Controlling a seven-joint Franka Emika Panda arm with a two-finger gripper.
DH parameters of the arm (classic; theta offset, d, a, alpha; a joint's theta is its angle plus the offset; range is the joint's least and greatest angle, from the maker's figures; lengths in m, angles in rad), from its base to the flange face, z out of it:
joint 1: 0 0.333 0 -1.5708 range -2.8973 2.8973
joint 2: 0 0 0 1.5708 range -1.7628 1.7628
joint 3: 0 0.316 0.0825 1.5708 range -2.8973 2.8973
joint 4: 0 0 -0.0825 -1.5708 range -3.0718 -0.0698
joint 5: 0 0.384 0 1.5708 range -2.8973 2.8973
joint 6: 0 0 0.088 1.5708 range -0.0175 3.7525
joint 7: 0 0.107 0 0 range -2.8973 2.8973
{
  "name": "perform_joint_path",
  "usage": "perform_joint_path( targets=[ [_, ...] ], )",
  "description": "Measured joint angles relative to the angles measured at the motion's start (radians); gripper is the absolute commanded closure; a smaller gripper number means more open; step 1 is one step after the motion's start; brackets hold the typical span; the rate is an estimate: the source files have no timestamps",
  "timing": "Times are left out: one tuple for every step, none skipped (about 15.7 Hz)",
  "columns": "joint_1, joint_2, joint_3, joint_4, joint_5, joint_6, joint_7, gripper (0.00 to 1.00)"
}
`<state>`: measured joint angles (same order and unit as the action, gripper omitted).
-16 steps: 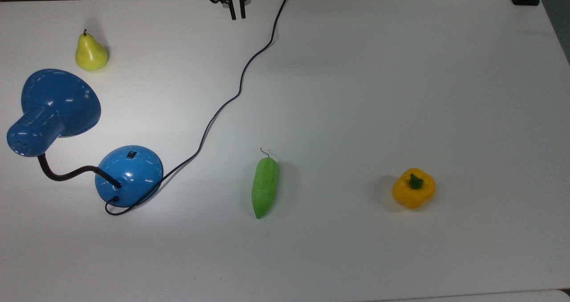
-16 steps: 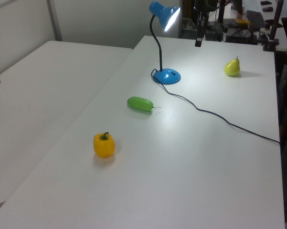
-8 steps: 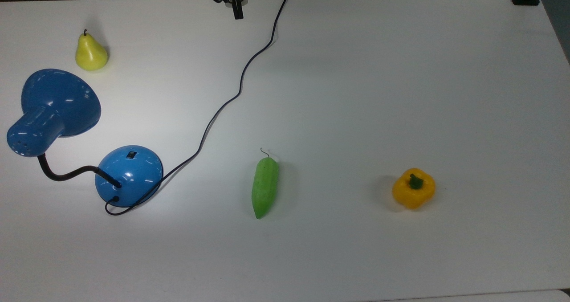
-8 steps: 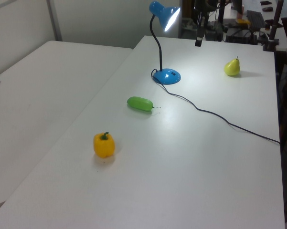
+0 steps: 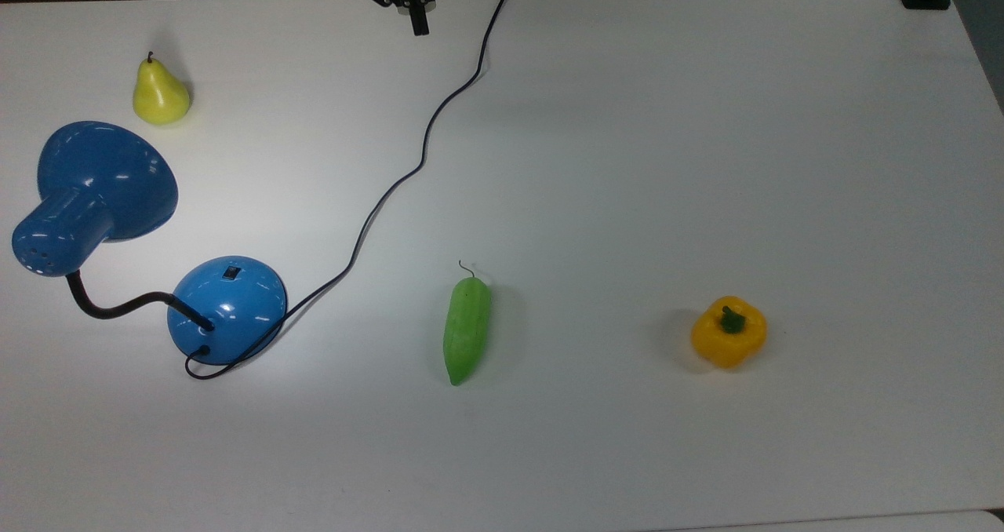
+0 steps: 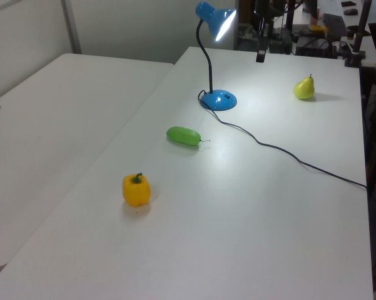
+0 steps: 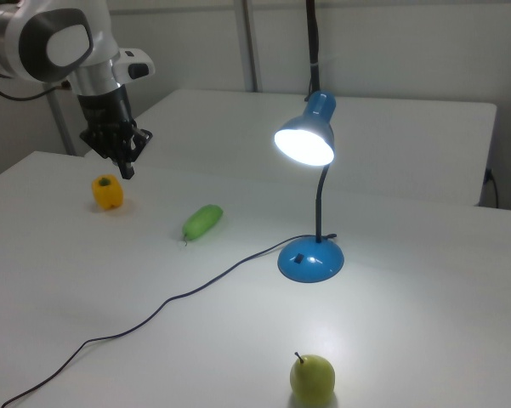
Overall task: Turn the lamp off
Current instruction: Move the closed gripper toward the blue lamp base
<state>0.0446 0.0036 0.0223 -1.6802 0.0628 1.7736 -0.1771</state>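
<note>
The lamp (image 7: 310, 204) is lit, its shade throwing a bright pool on the white table (image 5: 706, 124), so the task has not begun to bite; this is the approach step, with the arm well away from its target.

Nearest in the right view sits a yellow-green pear (image 7: 312, 377), alone at the front edge; behind it the lamp stands on its domed blue base (image 5: 227, 308), which carries the small black switch (image 5: 230, 271) on its upper slope; in the top view the lamp occupies the top view's left side, the shade leaning over toward the pear.

The black cord (image 5: 408, 171) runs from the base across the middle of the table toward the far edge where the arm hangs; beside it lies a green cucumber-like vegetable (image 5: 466, 329), and farther off a yellow bell pepper (image 5: 728, 331); neither sits between arm and switch.

Farthest back, the gripper (image 7: 126, 161) hovers above the table with its fingers drawn together into one point, holding nothing; a fair posture for poking.

The next move, as I judge it, calls for travelling across to the base and descending fingertip-first onto the switch; the cord lies near that path, and the shade overhangs close by, so the descent wants care.
</note>
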Motion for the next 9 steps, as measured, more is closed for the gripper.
perform_joint_path(
  targets=[
    [-0.001,0.000,0.000,-0.007,0.000,0.000,0.000,1.00],
    [-0.001,0.000,-0.001,-0.018,0.000,0.000,0.000,1.00],
    [-0.001,0.000,-0.001,-0.032,0.000,0.000,0.000,1.00],
    [-0.001,0.001,-0.002,-0.048,0.000,0.000,0.000,1.00],
    [-0.001,0.001,-0.003,-0.064,-0.003,0.000,0.000,1.00],
    [-0.002,0.001,-0.003,-0.080,-0.017,0.003,0.000,1.00],
    [-0.002,0.002,-0.004,-0.095,-0.036,0.009,0.000,1.00],
    [-0.002,0.002,-0.005,-0.112,-0.050,0.022,0.000,1.00],
    [-0.003,0.003,-0.007,-0.131,-0.059,0.038,0.000,1.00]
  ],
)
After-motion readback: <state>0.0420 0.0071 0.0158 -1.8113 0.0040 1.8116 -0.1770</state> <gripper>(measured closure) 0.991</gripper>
